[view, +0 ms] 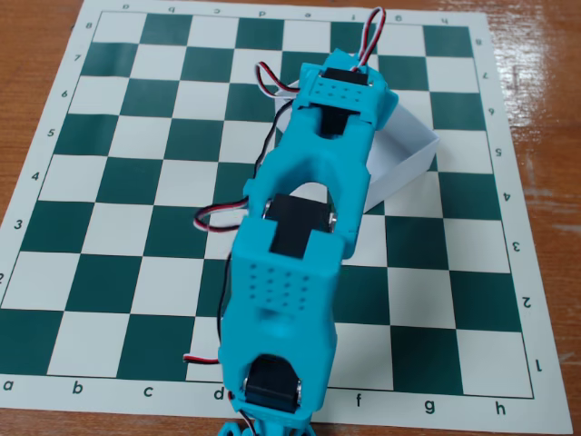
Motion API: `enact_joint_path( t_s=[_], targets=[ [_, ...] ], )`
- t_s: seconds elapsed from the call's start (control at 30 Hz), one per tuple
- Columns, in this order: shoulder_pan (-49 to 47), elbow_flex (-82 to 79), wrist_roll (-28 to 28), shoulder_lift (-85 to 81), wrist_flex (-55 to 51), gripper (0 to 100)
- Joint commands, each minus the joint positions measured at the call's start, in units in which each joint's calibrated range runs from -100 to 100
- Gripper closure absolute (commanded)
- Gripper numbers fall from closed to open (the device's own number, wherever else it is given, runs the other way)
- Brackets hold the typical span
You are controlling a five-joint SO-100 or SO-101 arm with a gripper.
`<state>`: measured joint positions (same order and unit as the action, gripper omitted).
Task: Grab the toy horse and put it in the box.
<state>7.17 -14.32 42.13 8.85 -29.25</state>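
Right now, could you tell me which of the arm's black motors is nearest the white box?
The topmost motor, right beside the box; the others sit lower in the fixed view, toward the near edge of the board.

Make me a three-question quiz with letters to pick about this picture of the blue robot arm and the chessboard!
1. Where is the white box?
A. right of the arm, on the chessboard
B. bottom left corner
C. off the board, on the wood

2. What colour is the arm?
A. red
B. light blue
C. yellow

3. What about the toy horse?
A. lying in the open at bottom left
B. standing on the wood
C. nowhere to be seen

Answers:
1 A, the box pokes out from behind the arm on the chessboard.
2 B, its plastic shell is light blue.
3 C, no horse shows; the arm hides part of the board and box.
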Motion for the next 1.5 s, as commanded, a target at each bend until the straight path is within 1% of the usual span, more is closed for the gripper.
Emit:
enact_joint_path(
  t_s=[0.0, 0.1, 0.17, 0.33, 0.47, 0.53, 0.67, 0.83, 0.97, 1.1, 1.3, 1.47],
  targets=[
    [0.26, -11.03, 0.14, -15.75, -0.32, 100],
    [0.04, -24.96, 0.19, -29.91, -0.49, 100],
    [-0.46, -32.88, 0.48, -39.21, -2.9, 100],
    [-3.67, -45.07, 0.53, -58.41, -19.76, 100],
    [-7.88, -51.9, 0.92, -69.91, -28.31, 100],
    [-10.31, -54.72, 1.22, -74.07, -29.64, 100],
    [-13.38, -64.74, 3.85, -83.9, -29.14, 100],
    [-13.96, -78.3, 6.74, -99.03, -29.64, 100],
    [-12.96, -84.22, 7.32, -104.51, -29.64, 100],
    [-13.81, -85.58, 7.32, -106.82, -31.8, 100],
    [-16.24, -85.58, 7.32, -108.5, -38.03, 100],
    [-17.6, -85.58, 7.47, -108.5, -47.08, 100]
  ],
)
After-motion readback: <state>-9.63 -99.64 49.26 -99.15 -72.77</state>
